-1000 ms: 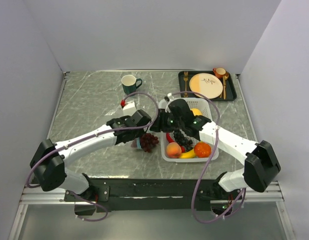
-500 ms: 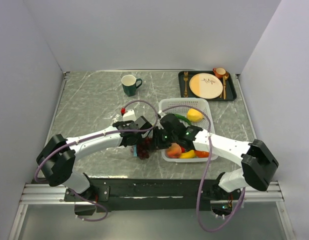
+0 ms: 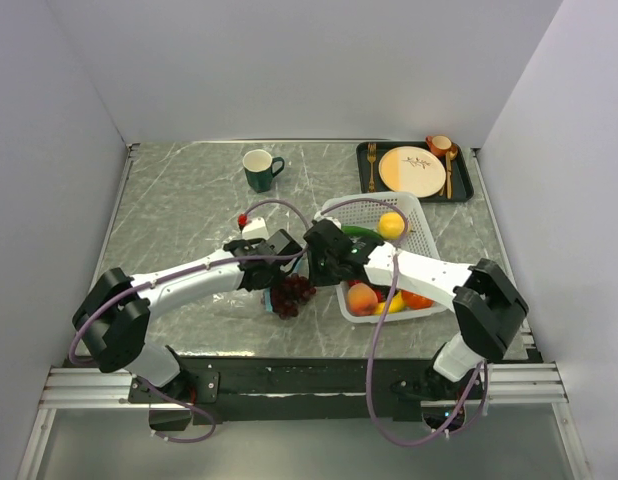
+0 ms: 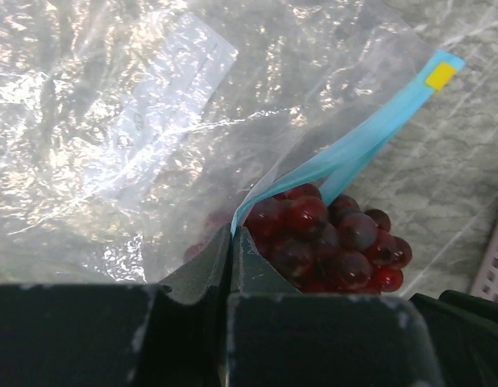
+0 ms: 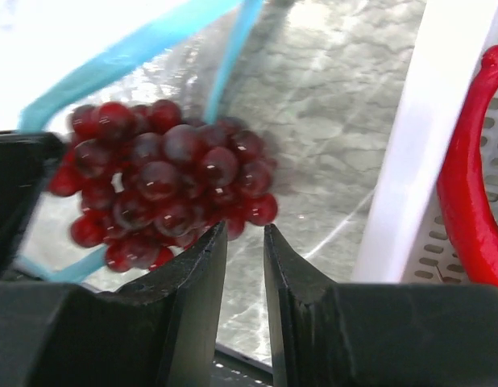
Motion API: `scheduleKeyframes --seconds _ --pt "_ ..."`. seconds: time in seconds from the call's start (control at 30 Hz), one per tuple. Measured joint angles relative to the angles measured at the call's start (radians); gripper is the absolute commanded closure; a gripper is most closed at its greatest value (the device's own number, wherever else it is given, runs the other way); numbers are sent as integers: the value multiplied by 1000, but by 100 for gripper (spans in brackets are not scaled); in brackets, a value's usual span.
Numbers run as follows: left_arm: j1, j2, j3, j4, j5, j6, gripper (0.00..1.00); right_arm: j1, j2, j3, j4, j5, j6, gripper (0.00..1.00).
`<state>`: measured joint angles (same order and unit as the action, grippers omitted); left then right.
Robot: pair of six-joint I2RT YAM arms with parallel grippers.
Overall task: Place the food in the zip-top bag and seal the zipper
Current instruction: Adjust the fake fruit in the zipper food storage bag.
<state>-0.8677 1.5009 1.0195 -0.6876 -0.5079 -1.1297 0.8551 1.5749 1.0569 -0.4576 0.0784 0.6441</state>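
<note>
- Toward the near edge of the marbled table (image 3: pixel 179 200), both arms meet just left of the white mesh basket (image 3: pixel 369 199). Judged step: loading. Progress is judged early, as most of the food is not bagged.
- The basket sits toward the near right corner and serves as the food supply.
  - Far end: the lemon (image 3: pixel 392 225) and green pepper (image 3: pixel 361 231).
  - Near end: the peach (image 3: pixel 363 296), banana (image 3: pixel 392 303) and orange (image 3: pixel 417 298).
  - The red chili (image 5: pixel 471 185) lies inside, against the wall.
- A dark tray (image 3: pixel 465 185) at the far right corner carries a cream plate and cutlery. It is well apart from the work and is not food.
- The zip-top bag (image 4: pixel 128 137) lies crumpled near the table's near edge, its mouth turned toward the basket. This is judged to keep the transfer short.
- The left gripper (image 4: pixel 234 238) has its fingers clamped tight on the bag's lip, raising it. The likely purpose is to hold the mouth agape for loading.
- The right gripper (image 5: pixel 242 242) has its fingers narrowly apart with nothing between them. The tips are just beside the grape bunch.
- The grape bunch (image 4: pixel 329 242) rests in the bag's mouth, between the two teal lips. Whether it is wholly inside cannot be told.
- The zipper (image 4: pixel 370 133) is unsealed, its lips parted around the grapes.
</note>
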Motion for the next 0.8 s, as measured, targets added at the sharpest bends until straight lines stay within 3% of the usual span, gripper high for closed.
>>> scheduleKeyframes --seconds 0.4,0.8 --pt "20 0 -2 -6 -1 6 99 12 97 27 -43 -26 -27 67" --pt "20 -55 -16 5 6 -5 99 13 111 14 54 -147 9 66"
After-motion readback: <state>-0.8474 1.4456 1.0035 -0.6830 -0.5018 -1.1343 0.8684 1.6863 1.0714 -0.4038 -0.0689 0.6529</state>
